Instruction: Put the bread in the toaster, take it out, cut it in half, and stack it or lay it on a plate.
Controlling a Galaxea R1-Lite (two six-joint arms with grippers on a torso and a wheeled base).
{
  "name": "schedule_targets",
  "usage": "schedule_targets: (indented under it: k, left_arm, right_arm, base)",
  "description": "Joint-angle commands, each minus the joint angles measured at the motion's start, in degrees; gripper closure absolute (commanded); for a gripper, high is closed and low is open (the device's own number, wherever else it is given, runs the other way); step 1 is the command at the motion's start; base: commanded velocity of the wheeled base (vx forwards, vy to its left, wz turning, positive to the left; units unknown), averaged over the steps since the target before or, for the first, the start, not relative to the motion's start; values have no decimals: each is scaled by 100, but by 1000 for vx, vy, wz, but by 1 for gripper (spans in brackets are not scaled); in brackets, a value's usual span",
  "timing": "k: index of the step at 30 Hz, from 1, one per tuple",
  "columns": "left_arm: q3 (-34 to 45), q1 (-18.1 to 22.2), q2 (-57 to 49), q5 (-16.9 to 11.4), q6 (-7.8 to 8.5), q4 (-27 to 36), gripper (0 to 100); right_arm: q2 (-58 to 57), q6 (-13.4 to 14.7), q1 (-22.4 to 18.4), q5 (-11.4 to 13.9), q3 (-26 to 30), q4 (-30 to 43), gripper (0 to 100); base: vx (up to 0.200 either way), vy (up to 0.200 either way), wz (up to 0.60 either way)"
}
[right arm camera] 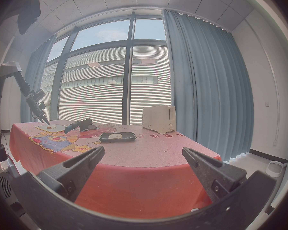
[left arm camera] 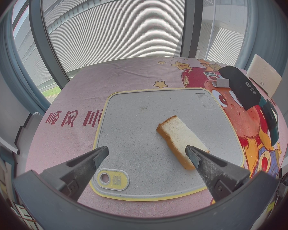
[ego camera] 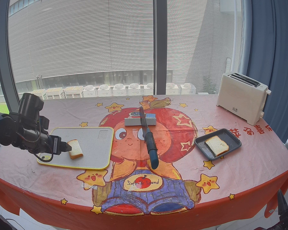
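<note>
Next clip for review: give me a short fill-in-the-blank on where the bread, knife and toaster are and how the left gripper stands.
1. One bread half lies on the cutting board; the second half lies in the dark ____.
2. The left gripper has its fingers ____.
3. The toaster stands at the far ____ side of the table.
4. The knife lies ____ the two halves.

Missing words: tray; open; right; between.

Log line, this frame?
left claw open by bread half on board | right claw open, off table | other half on tray | knife mid-table
</note>
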Motion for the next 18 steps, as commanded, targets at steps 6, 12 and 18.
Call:
schedule_targets:
  k: [6, 12, 18]
  left_arm:
    - [-72, -1, 197, 60, -116, 3, 0]
    - [-54, -1, 250, 289, -108, 3, 0]
    - [-72, -1, 461, 500, -116, -5, 0]
  right_arm:
    - [-84, -2, 0, 6, 92, -1, 0]
    - [-84, -2, 0, 6, 92, -1, 0]
    - [-84, -2, 0, 6, 92, -1, 0]
  base:
    - [0, 0, 0]
    - [0, 0, 0]
    - [0, 0, 0]
